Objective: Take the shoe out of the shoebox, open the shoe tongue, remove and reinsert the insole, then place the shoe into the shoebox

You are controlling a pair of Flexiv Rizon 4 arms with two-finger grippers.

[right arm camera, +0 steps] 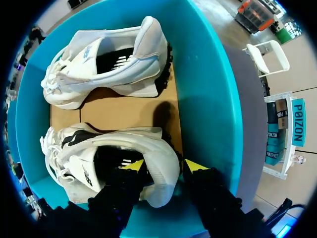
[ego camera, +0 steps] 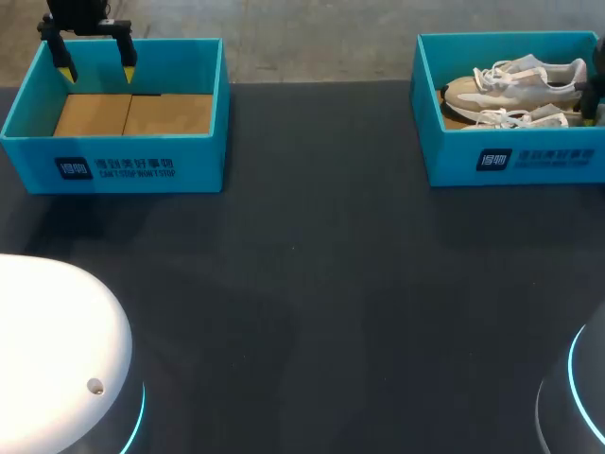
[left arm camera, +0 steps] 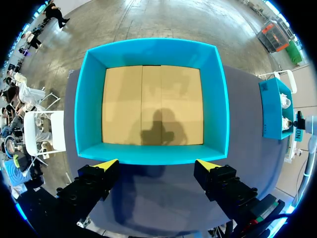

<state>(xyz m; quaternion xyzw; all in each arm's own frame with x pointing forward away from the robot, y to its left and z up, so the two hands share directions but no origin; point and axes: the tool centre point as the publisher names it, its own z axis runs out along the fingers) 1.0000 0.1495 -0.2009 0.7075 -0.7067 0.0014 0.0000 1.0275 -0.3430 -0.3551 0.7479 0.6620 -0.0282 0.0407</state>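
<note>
Right gripper (right arm camera: 164, 167) pinches the heel of the nearer grey-white laced trainer (right arm camera: 74, 168), inside the turquoise cardboard shoebox (ego camera: 510, 161), upper right of frame. Recommend a straight upward lift, clear of the second trainer (right arm camera: 99, 64). Left gripper (left arm camera: 157, 163) hangs open over the empty turquoise box (ego camera: 113, 161), upper left.

Left box (ego camera: 198, 161) and right box (ego camera: 454, 161): teal, brown cardboard floors, dark print with a black-and-white logo on the fronts. Shoe (right arm camera: 163, 171): cream-white, black lining. Second shoe (right arm camera: 114, 74): same, with a pale blue side patch. Table (ego camera: 312, 284): dark grey. Left gripper (left arm camera: 157, 166) and right gripper (right arm camera: 164, 166): black, yellow tips.
</note>
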